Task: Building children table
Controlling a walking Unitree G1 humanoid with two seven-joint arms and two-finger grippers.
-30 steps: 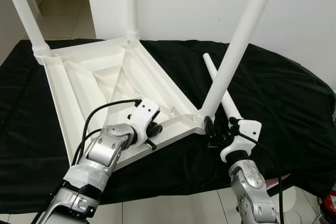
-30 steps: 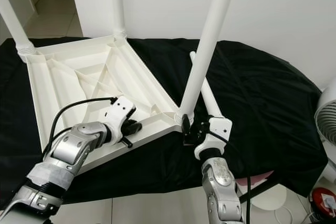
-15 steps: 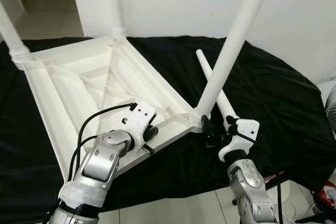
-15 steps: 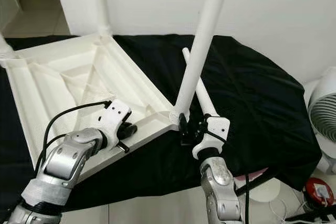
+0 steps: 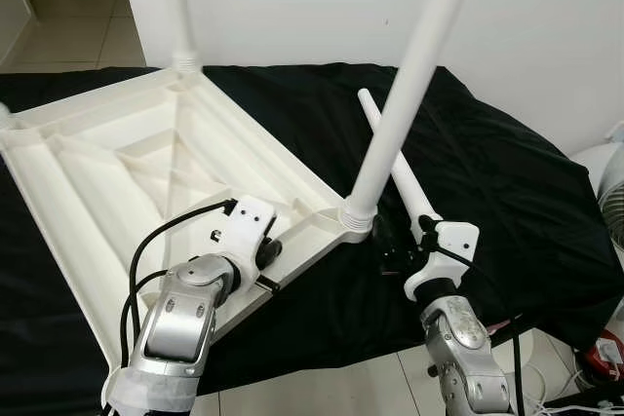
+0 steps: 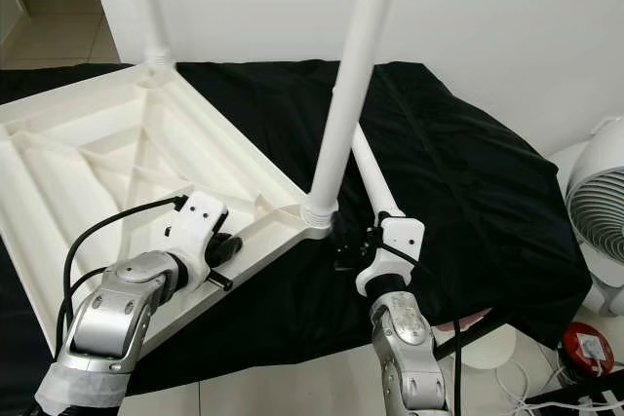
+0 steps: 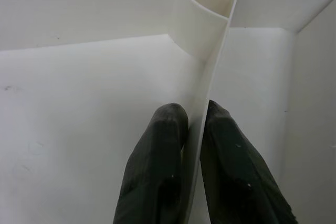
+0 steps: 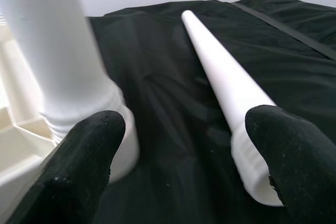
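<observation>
White tabletop (image 5: 117, 172) rib in L gripper (image 7: 195, 124)

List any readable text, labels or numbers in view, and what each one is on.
None is readable.
Upturned white table top, its fitted legs and the loose leg: no print or moulded marks visible.
Red object on the floor: white label, too small to read.

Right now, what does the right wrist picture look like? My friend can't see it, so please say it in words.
The right gripper is open, its two black fingers spread wide over a black cloth. Between them a loose white table leg lies on the cloth, and beside it stands another white leg, upright in a corner of the upside-down tabletop.
</observation>
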